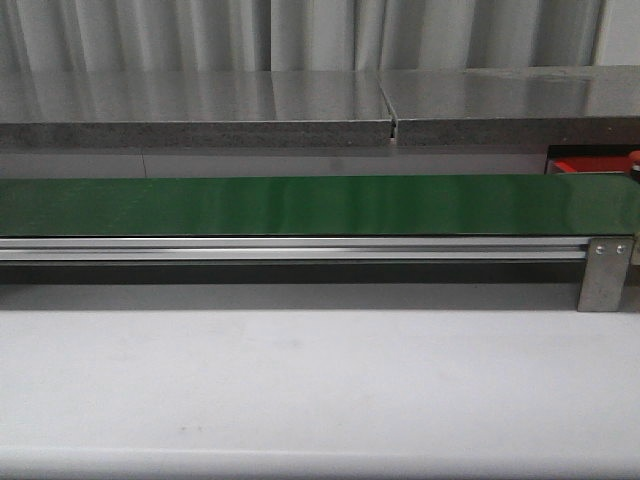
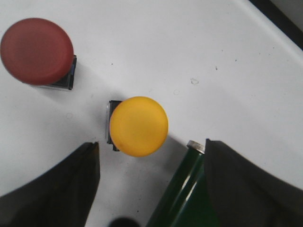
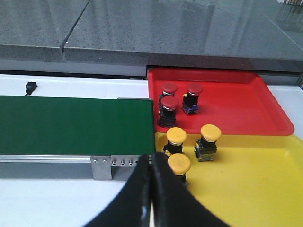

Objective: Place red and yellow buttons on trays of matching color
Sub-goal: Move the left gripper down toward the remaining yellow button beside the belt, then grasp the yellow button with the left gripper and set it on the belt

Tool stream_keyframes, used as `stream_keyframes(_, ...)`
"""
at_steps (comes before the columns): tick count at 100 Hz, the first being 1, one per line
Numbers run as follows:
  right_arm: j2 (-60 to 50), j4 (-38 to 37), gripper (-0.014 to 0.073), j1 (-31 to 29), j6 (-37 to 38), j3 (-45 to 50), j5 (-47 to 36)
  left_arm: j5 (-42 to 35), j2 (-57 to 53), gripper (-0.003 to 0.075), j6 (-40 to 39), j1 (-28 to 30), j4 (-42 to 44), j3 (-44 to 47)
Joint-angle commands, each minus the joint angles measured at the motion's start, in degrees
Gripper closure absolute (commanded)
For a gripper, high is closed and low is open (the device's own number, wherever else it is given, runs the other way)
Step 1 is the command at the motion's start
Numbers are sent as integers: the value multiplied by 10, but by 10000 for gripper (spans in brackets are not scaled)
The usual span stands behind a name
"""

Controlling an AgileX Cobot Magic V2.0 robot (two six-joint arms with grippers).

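In the left wrist view a yellow button (image 2: 138,126) and a red button (image 2: 37,51) stand on the white table. My left gripper (image 2: 151,151) is open and empty, its fingers just short of the yellow button on either side. In the right wrist view a red tray (image 3: 236,106) holds three red buttons (image 3: 169,105) and a yellow tray (image 3: 255,184) holds three yellow buttons (image 3: 210,134). My right gripper (image 3: 152,161) is shut and empty, beside the belt's end. In the front view only a corner of the red tray (image 1: 592,164) shows; no gripper shows there.
The long green belt (image 1: 320,205) runs across the table on an aluminium rail with a metal bracket (image 1: 604,273). Its end (image 3: 75,124) meets both trays. A roller end of the belt (image 2: 187,189) lies by my left gripper's finger. A grey counter (image 1: 300,105) stands behind.
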Motion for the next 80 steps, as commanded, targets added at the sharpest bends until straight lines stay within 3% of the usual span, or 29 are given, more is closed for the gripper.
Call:
stream_keyframes(1, 2, 4, 711, 0, -6, -15, -47, -27, -29, 248, -6, 1, -18, -20)
stream_keyframes(62, 2, 4, 711, 0, -6, -15, -47, -83, 25, 254, -6, 1, -41, -27)
stream_keyframes(69, 2, 4, 711, 0, -6, -15, -47, -81, 26, 304, -6, 1, -41, -27)
stream_keyframes(80, 2, 4, 711, 0, -6, -15, -47, -83, 26, 450, -6, 1, -41, -27)
